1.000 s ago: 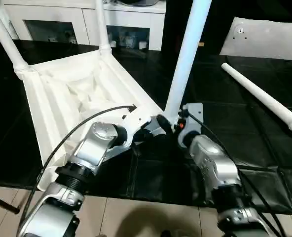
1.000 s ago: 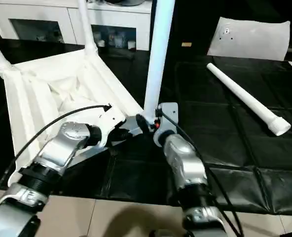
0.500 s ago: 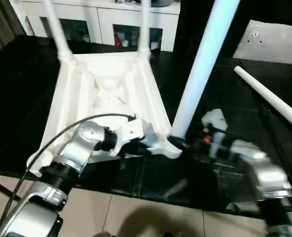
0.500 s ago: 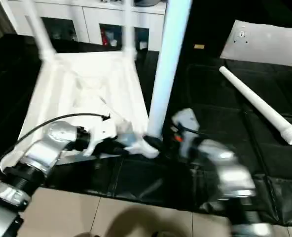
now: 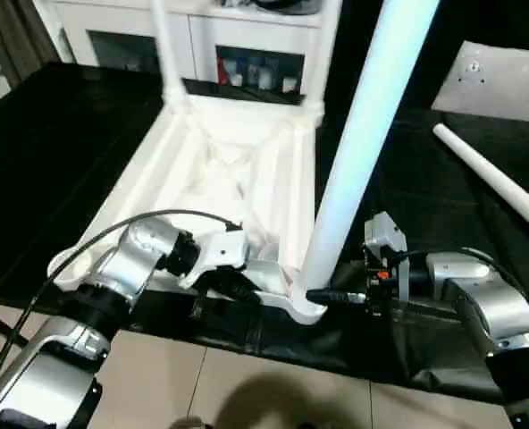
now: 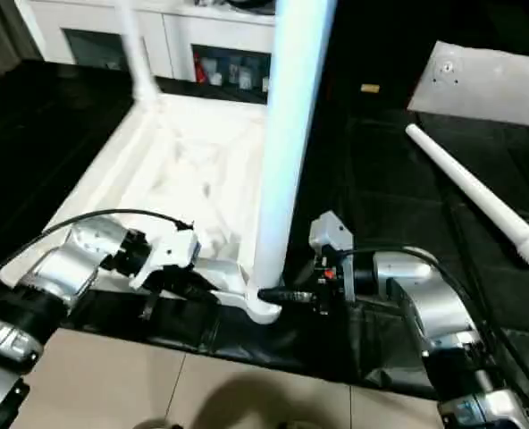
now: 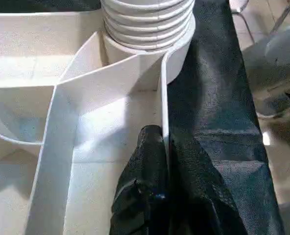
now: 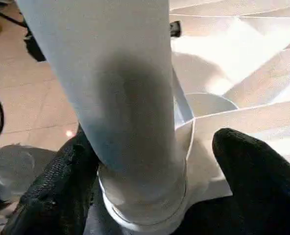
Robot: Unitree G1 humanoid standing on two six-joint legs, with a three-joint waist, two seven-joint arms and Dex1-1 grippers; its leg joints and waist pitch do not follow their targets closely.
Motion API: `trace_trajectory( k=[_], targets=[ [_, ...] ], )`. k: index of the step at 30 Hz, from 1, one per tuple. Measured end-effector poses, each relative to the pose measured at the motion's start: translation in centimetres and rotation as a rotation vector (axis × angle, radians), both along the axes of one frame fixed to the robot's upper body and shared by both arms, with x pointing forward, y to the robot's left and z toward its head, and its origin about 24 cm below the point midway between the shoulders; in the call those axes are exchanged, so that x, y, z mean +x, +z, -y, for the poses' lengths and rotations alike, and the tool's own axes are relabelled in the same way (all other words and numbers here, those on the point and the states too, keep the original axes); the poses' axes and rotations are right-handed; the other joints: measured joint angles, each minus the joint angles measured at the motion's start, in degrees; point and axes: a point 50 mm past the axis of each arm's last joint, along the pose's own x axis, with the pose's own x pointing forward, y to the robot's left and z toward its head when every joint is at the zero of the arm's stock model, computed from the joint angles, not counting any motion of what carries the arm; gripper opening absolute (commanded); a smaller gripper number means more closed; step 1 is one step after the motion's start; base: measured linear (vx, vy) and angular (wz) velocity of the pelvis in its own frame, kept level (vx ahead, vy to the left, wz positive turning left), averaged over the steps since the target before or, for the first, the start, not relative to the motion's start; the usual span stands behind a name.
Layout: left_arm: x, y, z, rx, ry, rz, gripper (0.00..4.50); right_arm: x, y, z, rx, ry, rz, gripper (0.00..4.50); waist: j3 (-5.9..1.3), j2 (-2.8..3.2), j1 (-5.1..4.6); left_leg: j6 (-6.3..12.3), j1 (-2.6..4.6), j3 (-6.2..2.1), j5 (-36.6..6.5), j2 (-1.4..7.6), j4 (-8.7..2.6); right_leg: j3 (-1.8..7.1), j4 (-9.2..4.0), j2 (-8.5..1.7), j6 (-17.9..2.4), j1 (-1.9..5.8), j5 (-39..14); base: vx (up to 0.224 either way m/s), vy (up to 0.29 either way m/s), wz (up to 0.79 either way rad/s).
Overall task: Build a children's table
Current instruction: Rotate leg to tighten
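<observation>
— Position of children's table (image 5: 220, 170)?
— Upside down on black mat (image 5: 59, 134); near-corner leg (image 5: 358, 134) upright, top cut off.
— Claws?
— Left gripper (image 7: 165, 147) clenched on rim. Right gripper (image 8: 150, 161) spread either side of leg; contact unclear

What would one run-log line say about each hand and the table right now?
left hand: shut on rim of white plastic tabletop | right hand: open, straddling upright white tapered leg at near corner socket | spare leg: lying on black mat
</observation>
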Motion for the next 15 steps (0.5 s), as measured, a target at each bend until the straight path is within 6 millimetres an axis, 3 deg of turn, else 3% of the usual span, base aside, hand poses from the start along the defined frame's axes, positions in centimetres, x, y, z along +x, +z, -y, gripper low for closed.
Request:
trace_trajectory(
  k=[5, 6, 15],
  targets=[
    [0.14, -0.02, -0.07, 0.002, -0.007, -0.008, 0.00, -0.06, 0.05, -0.13, 0.016, 0.025, -0.015, 3.32, 0.01, -0.03, 0.03, 0.00, 0.00, 0.00, 0.00, 0.01, 0.00, -0.01, 0.03, 0.01, 0.00, 0.00, 0.00, 0.000, 0.000, 0.00],
    [0.13, -0.04, -0.07, 0.002, -0.010, -0.007, 0.00, -0.08, 0.05, -0.14, 0.018, 0.029, -0.018, 3.08, 0.01, -0.03, 0.03, 0.00, 0.00, 0.00, 0.00, 0.01, 0.00, -0.01, 0.03, 0.01, 0.00, 0.00, 0.00, 0.000, 0.000, 0.00],
    [0.14, -0.08, -0.20, 0.004, -0.014, -0.006, 0.00, -0.25, -0.09, -0.48, 0.025, 0.057, -0.030, 2.45, 0.01, -0.08, 0.17, 0.00, 0.00, 0.00, 0.01, 0.01, 0.00, -0.01, 0.05, 0.01, 0.00, 0.00, 0.00, 0.000, 0.000, 0.00]
  ],
)
